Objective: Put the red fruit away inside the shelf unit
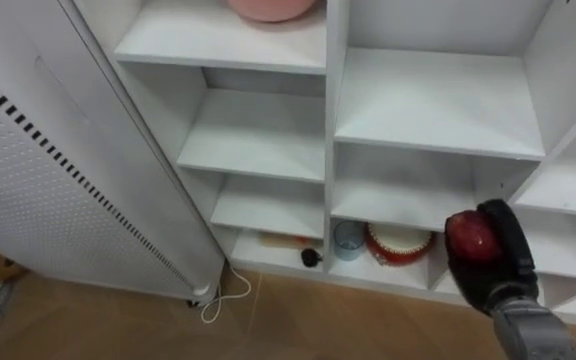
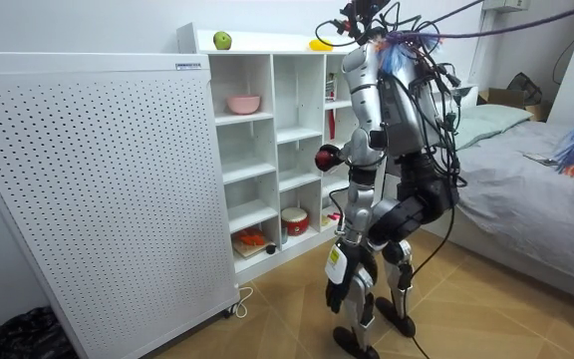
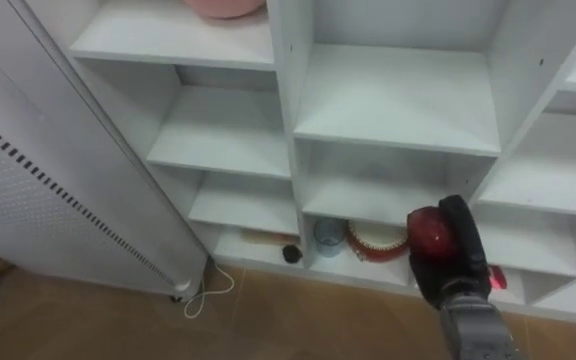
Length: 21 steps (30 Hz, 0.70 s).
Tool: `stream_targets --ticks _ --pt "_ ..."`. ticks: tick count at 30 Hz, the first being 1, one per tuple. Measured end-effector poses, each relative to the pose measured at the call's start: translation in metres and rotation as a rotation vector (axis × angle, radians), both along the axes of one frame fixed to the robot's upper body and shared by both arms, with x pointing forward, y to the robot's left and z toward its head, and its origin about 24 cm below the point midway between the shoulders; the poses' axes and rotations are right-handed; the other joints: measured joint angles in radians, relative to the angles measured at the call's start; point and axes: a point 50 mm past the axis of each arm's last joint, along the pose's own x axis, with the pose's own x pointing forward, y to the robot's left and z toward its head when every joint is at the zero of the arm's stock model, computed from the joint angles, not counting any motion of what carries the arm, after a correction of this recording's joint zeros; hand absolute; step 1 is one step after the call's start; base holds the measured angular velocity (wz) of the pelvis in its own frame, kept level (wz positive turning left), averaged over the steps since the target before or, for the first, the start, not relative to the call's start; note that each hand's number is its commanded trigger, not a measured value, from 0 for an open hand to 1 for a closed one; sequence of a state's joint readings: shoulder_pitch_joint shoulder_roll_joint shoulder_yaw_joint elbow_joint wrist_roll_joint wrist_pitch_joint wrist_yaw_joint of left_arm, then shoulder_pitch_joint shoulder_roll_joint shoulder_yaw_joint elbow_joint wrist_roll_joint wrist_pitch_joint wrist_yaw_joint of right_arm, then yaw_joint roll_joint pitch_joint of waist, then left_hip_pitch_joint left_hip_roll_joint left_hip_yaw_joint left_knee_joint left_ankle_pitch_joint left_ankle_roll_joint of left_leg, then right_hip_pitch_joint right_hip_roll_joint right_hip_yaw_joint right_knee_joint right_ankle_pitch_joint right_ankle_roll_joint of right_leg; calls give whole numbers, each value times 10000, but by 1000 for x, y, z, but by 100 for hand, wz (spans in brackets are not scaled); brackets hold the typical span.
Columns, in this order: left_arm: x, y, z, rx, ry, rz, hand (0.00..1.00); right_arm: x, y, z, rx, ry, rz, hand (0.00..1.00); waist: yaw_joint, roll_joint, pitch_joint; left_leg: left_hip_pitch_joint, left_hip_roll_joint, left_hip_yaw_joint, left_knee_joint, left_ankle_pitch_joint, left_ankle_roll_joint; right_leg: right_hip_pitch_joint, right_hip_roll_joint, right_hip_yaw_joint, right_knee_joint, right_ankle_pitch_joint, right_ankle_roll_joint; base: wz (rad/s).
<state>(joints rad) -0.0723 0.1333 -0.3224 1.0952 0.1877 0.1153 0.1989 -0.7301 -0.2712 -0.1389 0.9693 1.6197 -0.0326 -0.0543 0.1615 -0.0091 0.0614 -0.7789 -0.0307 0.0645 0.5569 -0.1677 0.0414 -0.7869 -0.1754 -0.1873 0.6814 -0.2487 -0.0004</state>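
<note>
A red apple [image 1: 471, 237] sits in my right hand [image 1: 508, 265], whose dark fingers curl round it. The hand hovers in front of the white closet [image 1: 329, 120], level with its lower middle shelves and a little to the right. In the room view I stand facing the closet [image 2: 272, 150] with the apple [image 2: 327, 157] held out at waist height. My left hand [image 2: 339, 295] hangs down by my thigh. A green apple [image 2: 222, 40] and a yellow fruit [image 2: 319, 44] lie on top of the closet.
A pink bowl [image 1: 271, 8] stands on an upper left shelf. The bottom shelves hold a blue cup [image 1: 347, 240], a red and white container [image 1: 399, 243] and a wooden stick [image 1: 286, 241]. A white perforated panel [image 1: 38, 180] stands to the left, a bed [image 2: 526, 189] behind me.
</note>
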Motion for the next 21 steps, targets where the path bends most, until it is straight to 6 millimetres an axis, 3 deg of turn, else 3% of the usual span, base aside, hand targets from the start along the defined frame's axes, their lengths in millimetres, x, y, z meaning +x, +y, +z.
stream_targets --ticks 3,5,11,21 --pt "3 -4 1 -145 -63 -210 0 4 -4 12 33 -185 -97 100 148 157 -8 -161 -8 117 171 -15 13 -254 -92 3 283 -14 -24 -7" --pt "2 -3 1 -128 -38 -208 0 9 -5 23 147 -381 -157 100 155 282 -52 -346 -31 143 354 -47 20 -424 -204 -60 545 -113 -159 2" --pt "-5 -4 0 -171 28 -196 0 10 -19 35 80 -543 -605 100 392 345 -90 -484 9 205 475 -58 5 -589 -312 -76 702 -269 -220 5" --pt "-11 -10 0 -364 42 -526 0 12 -19 38 115 -1 -707 100 377 349 -107 -884 33 432 856 -61 10 -1072 -346 23 1146 -351 -271 1"
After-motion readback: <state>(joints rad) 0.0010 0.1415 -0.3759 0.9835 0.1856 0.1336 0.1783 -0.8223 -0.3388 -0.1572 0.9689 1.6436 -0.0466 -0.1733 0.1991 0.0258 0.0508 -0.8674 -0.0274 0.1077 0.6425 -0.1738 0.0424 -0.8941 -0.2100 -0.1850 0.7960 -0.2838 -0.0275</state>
